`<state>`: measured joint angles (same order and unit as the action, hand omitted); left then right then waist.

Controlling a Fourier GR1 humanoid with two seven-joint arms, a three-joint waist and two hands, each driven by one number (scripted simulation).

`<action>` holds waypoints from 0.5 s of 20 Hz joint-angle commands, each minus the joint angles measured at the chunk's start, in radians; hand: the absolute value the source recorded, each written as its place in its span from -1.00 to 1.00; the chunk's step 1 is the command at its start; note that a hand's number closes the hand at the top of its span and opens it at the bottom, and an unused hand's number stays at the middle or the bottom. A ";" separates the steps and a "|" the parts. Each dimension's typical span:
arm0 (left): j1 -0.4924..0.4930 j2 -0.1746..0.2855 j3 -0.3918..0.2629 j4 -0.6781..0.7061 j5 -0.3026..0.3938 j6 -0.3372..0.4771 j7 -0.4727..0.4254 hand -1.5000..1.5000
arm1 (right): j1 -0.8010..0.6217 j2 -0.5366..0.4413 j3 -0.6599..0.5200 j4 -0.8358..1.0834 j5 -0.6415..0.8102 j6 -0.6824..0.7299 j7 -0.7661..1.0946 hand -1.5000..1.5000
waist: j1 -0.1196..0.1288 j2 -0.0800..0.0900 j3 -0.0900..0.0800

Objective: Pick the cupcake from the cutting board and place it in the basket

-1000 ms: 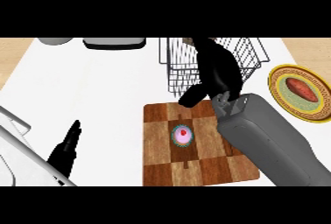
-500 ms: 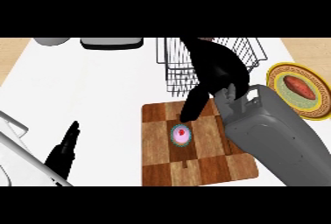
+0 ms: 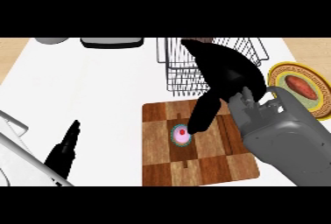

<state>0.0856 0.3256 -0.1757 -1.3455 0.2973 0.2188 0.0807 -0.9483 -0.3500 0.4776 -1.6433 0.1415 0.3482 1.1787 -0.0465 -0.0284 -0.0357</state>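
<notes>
A pink-frosted cupcake (image 3: 181,135) with a red dot on top and a teal wrapper sits at the middle of the checkered wooden cutting board (image 3: 194,166). My right hand (image 3: 223,70) hangs over the board's far edge, open, with one straight finger reaching down to just above the cupcake's right side. Part of the wire basket (image 3: 177,70) behind the board is hidden by that hand. My left hand (image 3: 63,151) rests open at the lower left, fingers pointing up, well away from the board.
A yellow-rimmed plate (image 3: 278,74) holding a reddish food item lies at the right edge. A dark tray (image 3: 111,42) and a grey bowl (image 3: 51,40) sit along the far edge. A white rack corner (image 3: 13,144) shows at the lower left.
My right hand and forearm have swung forward and down from over the basket, bringing the fingertip close to the cupcake. The left hand has stayed put.
</notes>
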 commanded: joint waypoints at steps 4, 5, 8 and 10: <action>0.052 0.023 -0.041 -0.012 -0.020 -0.009 0.096 0.00 | 0.034 0.022 0.037 -0.052 0.004 -0.003 0.246 -1.00 | 0.025 0.012 0.035; 0.020 0.029 -0.034 0.022 -0.015 -0.021 0.102 0.00 | 0.057 0.015 0.050 -0.069 0.023 -0.013 0.223 -1.00 | 0.016 0.015 0.035; -0.025 0.052 -0.018 0.001 0.003 -0.041 0.142 0.00 | 0.061 0.068 0.083 -0.007 0.088 -0.063 0.197 -1.00 | 0.036 0.022 0.035; 0.021 0.033 -0.042 0.006 -0.032 -0.020 0.120 0.00 | 0.099 0.056 0.089 -0.045 0.097 -0.060 0.206 -1.00 | 0.031 0.018 0.035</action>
<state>0.0645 0.3220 -0.1798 -1.3509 0.2880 0.2105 0.1096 -0.8632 -0.3350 0.5337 -1.6767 0.2015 0.3062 1.1774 -0.0263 -0.0160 -0.0379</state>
